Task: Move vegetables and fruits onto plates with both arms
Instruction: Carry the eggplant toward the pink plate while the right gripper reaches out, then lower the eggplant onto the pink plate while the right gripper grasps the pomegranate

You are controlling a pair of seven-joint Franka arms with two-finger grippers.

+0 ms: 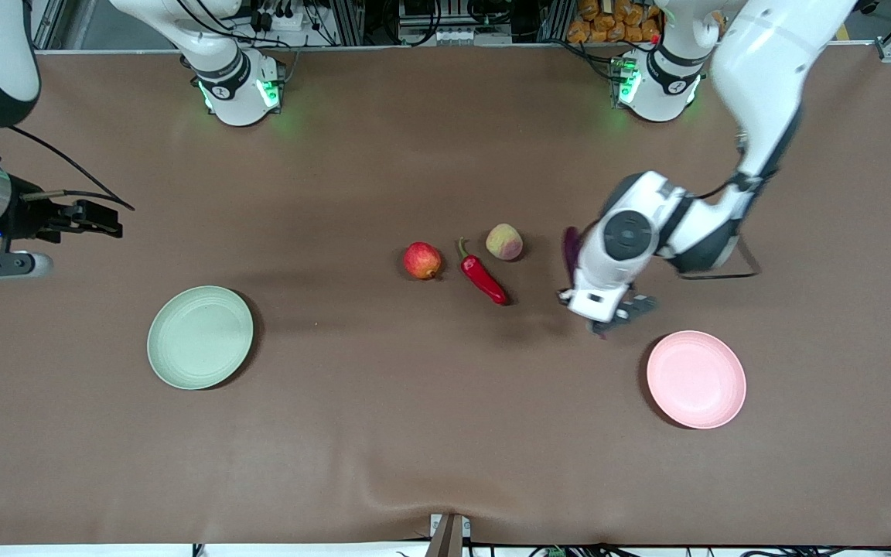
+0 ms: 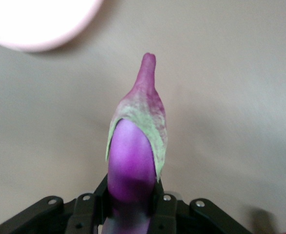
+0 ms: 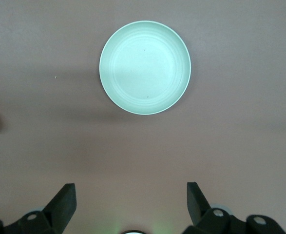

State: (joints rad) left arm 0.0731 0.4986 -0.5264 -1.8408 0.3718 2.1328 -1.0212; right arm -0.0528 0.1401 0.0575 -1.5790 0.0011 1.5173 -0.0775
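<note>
Right gripper [image 3: 128, 204]: up in the air at the right arm's end of the table, fingers wide apart, holding nothing, waiting.
Green plate [image 1: 199, 336]: flat on the table, bare.
Apple [image 1: 422, 260]: on the table, just beside the chili.
Chili [image 1: 483, 277]: lies between apple and peach.
Peach [image 1: 504, 241]: just beside the chili.
Eggplant [image 2: 135, 146]: squeezed in the left gripper, stem end poking out.
Left gripper [image 1: 614, 313]: over the table near the pink plate, clamped on the eggplant.
Pink plate [image 1: 696, 379]: flat on the table, bare.

Our left arm reaches down over the table, left gripper [image 2: 130, 207] clamped. Our right arm waits at its end of the table, raised, right gripper [image 3: 130, 202] fingers spread wide.
</note>
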